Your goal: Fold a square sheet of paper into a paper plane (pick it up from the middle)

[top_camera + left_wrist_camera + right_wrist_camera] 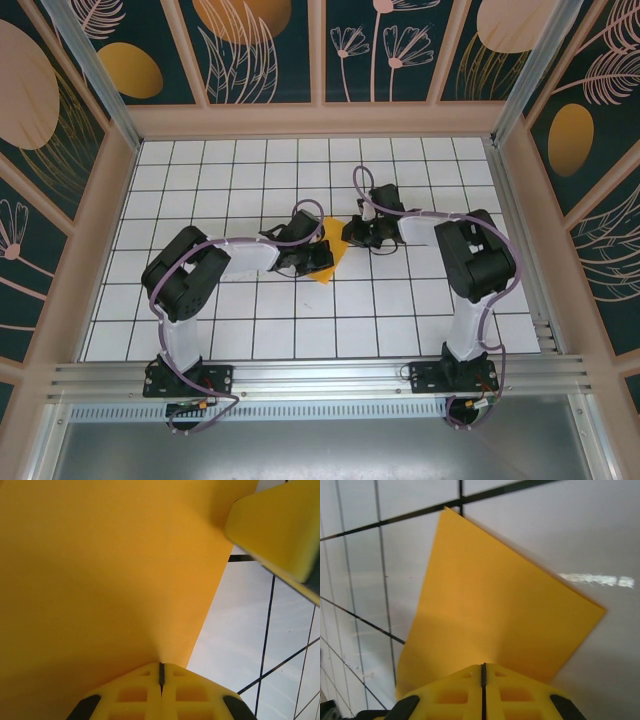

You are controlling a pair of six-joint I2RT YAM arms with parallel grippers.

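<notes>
**A:** Top view first, where was the paper?

**B:** I saw the square sheet of paper (331, 246) about mid-way across the gridded table (230, 170), between my two arms and partly hidden by them. The left gripper (314, 258) was at its left side and the right gripper (352, 236) at its upper right edge. The jaws were too small to read from up there.

**A:** Left wrist?

**B:** Orange-yellow paper covered the left and centre, with white tiles and black lines at the right. The left gripper's fingers (130, 692) were clenched seam to seam. The sheet funnelled into a pinch right at the tips, so it was grasping the sheet. A yellow finger pad (280, 530) sat top right, just beside the sheet's edge. Touching or not, I couldn't tell.

**A:** Right wrist?

**B:** The right gripper was clenched too, tips together on the near edge, grasping the sheet. The paper ran away from the tips as a flat panel. Its far corner reached a black grid line and another corner pointed right. There was a soft shadow on the table along the right edge
</notes>
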